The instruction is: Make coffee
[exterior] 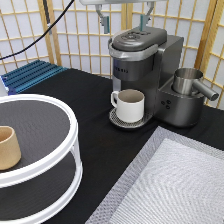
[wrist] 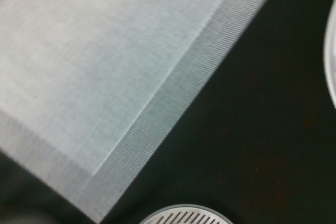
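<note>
My gripper (exterior: pixel 124 21) hangs at the exterior view's top, just above the dark grey coffee machine (exterior: pixel 142 55). Its two fingers stand partly open with nothing between them. The machine's lid is down. A white handled mug (exterior: pixel 130 105) stands on the machine's round drip tray (exterior: pixel 116 120), under the spout. The small coffee pod is not in view in either picture. The wrist view shows the drip tray's slotted edge (wrist: pixel 184 216) and the black table top.
A steel jug (exterior: pixel 187 80) sits on the machine's right side. A tan handleless cup (exterior: pixel 7 147) stands on a white two-tier round shelf (exterior: pixel 60 155) at the left. A grey mat (exterior: pixel 175 185) (wrist: pixel 97 75) lies at the lower right. A blue rack (exterior: pixel 30 75) lies at the back left.
</note>
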